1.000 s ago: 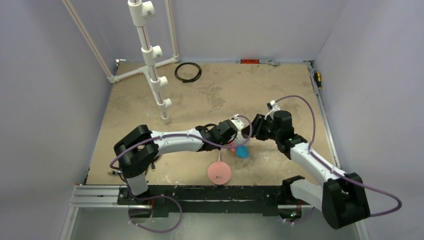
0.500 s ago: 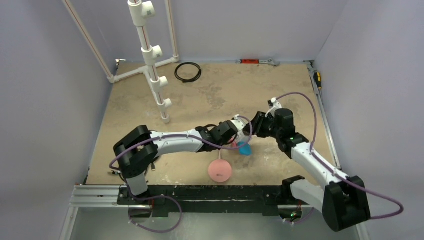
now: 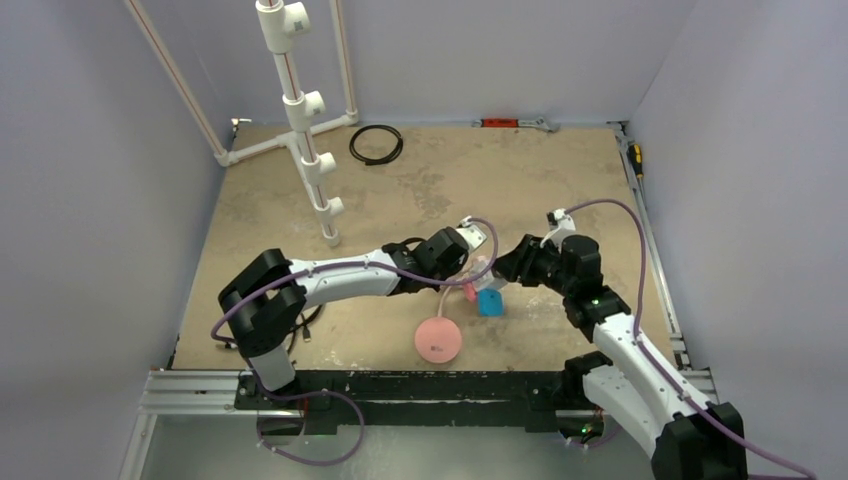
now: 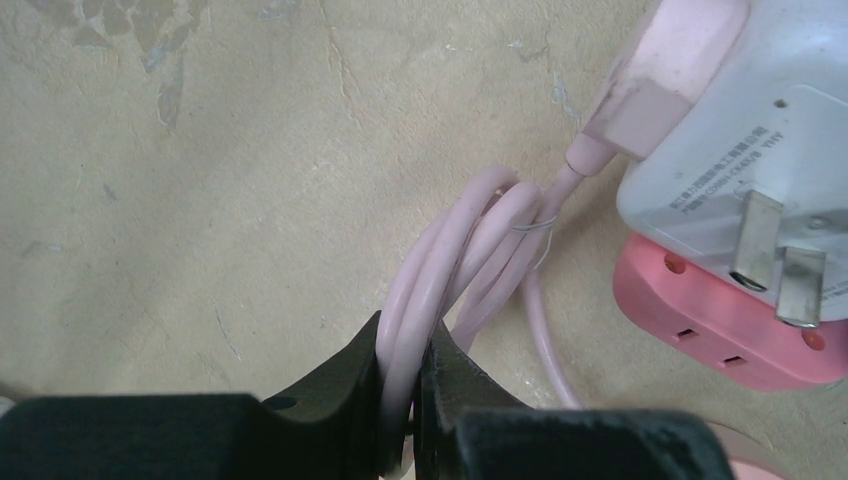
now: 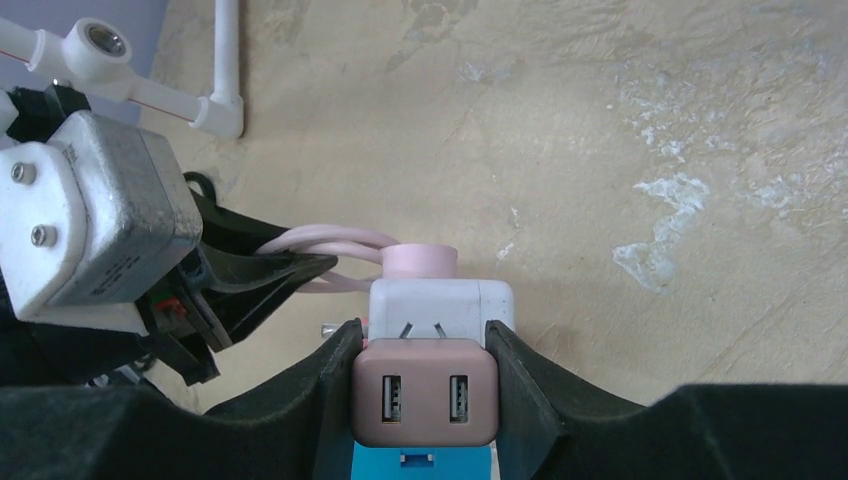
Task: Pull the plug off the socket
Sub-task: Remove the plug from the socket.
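White socket (image 4: 800,70), tiny grey print (image 4: 722,165), illegible

- The socket (image 4: 720,150) is white with grey print; its USB face (image 5: 425,400) is dusty pink.
- The plug (image 4: 665,75) and its cable (image 4: 450,260) are pale pink.
- The disc (image 3: 438,341) is salmon pink.
- The table (image 3: 450,180) is sandy tan, mottled with paler patches.
- The pipe stand (image 3: 303,105) is white with a thin red stripe.
- The coil (image 3: 352,146) at the table's far edge is black.
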